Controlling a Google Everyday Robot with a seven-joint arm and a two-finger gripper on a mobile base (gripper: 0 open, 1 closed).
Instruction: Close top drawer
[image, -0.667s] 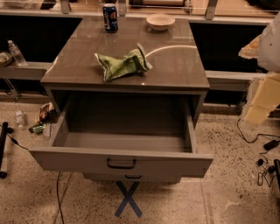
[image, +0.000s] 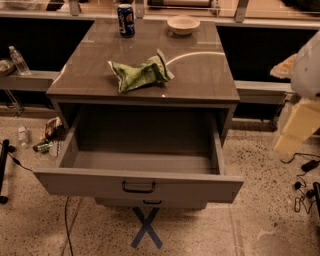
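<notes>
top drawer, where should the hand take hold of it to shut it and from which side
On the top drawer, go for the small dark bail handle at the centre of its wide flat front panel, coming straight in from the front. The drawer stands pulled well out, so an inward push there should run true. The hand hangs off to the drawer's right, apart from it.
</notes>
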